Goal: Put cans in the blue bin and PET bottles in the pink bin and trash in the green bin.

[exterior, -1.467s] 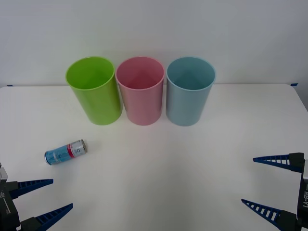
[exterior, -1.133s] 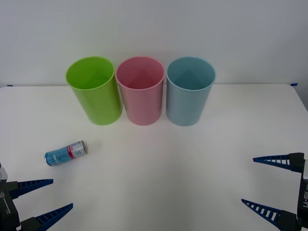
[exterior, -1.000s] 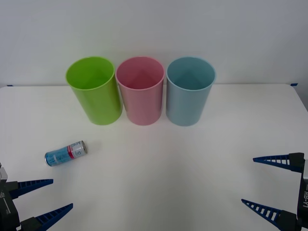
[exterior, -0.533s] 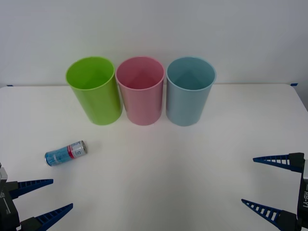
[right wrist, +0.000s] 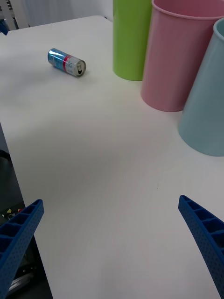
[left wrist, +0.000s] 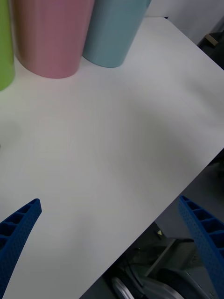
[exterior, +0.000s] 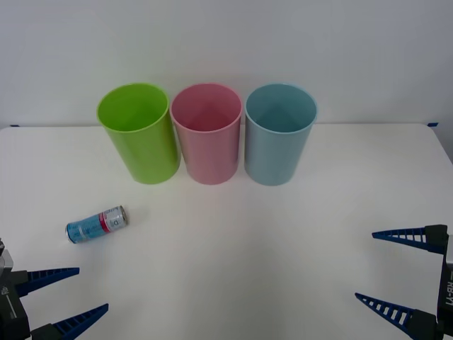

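We see the can (exterior: 97, 224) lying sideways, top end pointing right toward the bins; both grippers (exterior: 60, 299) (exterior: 395, 270) spread open.

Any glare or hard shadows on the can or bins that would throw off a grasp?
Front view: even, soft light; the can lies sharp on the white table with a faint shadow, and the green bin, pink bin and blue bin show no glare. Right wrist view: the can's silver end has a mild sheen.
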